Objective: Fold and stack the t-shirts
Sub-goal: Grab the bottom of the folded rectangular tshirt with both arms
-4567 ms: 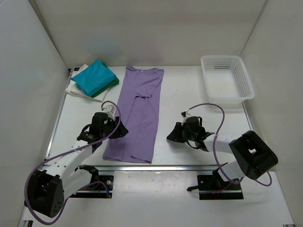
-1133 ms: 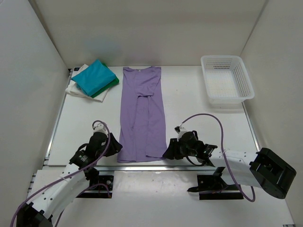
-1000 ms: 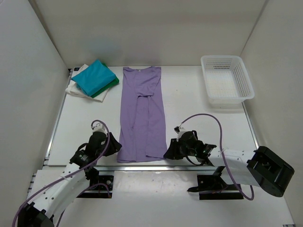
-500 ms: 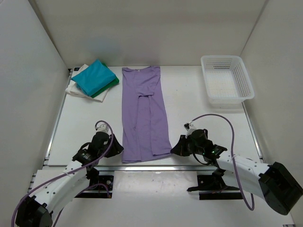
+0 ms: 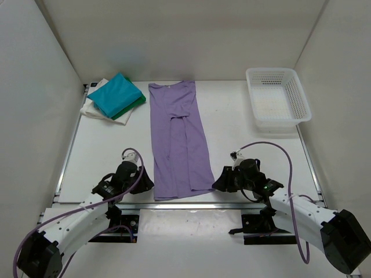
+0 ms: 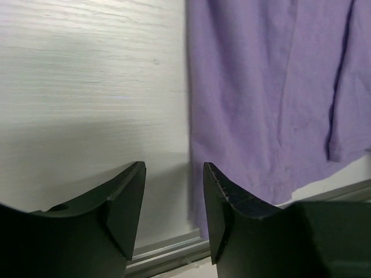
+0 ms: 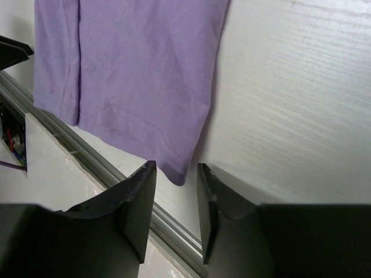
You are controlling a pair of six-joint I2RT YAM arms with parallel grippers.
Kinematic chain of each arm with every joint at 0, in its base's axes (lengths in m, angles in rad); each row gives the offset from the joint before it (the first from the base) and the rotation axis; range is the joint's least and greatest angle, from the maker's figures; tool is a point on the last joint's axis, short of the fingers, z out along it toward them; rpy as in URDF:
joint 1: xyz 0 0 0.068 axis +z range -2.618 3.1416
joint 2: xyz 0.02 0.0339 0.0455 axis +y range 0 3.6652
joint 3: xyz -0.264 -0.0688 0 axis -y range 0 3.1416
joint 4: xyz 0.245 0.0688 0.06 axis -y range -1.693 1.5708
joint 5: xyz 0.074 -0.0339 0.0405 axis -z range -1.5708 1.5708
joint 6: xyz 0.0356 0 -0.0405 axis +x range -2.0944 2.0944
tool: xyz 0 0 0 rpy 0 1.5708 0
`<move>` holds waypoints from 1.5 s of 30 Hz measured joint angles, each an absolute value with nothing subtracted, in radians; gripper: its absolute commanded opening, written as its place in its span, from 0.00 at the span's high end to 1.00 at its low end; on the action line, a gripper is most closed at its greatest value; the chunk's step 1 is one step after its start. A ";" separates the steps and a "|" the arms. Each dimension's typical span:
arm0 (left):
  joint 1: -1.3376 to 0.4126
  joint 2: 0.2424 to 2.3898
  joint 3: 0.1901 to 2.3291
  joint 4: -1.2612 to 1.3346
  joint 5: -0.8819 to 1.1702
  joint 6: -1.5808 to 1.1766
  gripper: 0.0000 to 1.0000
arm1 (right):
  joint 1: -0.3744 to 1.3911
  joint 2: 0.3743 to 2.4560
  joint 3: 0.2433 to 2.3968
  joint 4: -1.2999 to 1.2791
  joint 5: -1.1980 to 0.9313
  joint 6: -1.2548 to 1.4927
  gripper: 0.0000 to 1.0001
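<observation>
While the teal t-shirt is sitting folded on the dark green t-shirt and the white t-shirt at the counter's far left corner, the left tool is hovering low with its fingers spread and nothing between them, just beside the near left edge of the lavender t-shirt — which is lying flat and lengthwise mid-counter, hem toward the arms. The right tool is hanging spread and empty by the hem's right corner; the white basket is standing far right.
</observation>
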State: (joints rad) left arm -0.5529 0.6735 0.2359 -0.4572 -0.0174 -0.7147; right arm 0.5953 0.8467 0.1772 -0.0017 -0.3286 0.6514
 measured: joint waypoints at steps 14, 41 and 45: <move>-0.640 0.703 0.208 -0.355 0.073 -0.734 0.48 | 0.604 0.936 0.178 0.058 -0.364 0.654 0.65; -0.612 0.581 0.186 -0.405 0.144 -0.755 0.27 | 0.661 1.033 0.212 0.112 -0.349 0.677 0.68; -0.541 0.524 0.258 -0.496 0.103 -0.729 0.02 | 0.659 1.038 0.226 0.094 -0.345 0.671 0.66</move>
State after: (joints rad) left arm -0.5411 0.5243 0.2577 -0.4961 0.1028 -0.7292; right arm 0.6594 1.0378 0.2256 0.0940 -0.3447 0.6712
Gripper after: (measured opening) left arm 0.770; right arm 0.328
